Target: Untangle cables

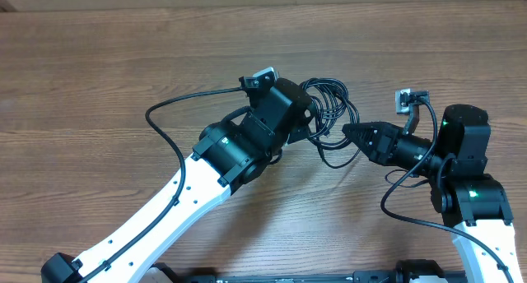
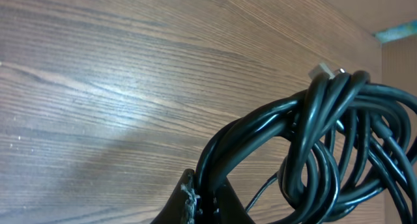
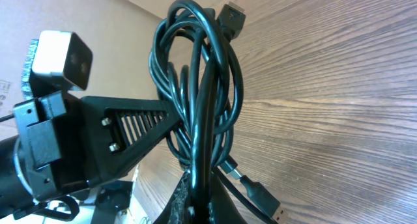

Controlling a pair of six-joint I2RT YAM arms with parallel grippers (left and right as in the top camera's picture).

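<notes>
Two grippers pinch one bundle: the left gripper (image 1: 315, 127) and the right gripper (image 1: 347, 133) are each pressed shut on the cables (image 1: 333, 102), just right of centre in the overhead view. Their grip points sit near each other, left and right of the tangle, with the loops fanning toward the frame's top. Any pull apart would likely run along that left-right line. The wooden table (image 1: 99, 61) shows open surface toward the upper left, leaving room.

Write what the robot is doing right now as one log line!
left jaws: shut on cables | right jaws: shut on cables | cables: tangled in one bundle
</notes>
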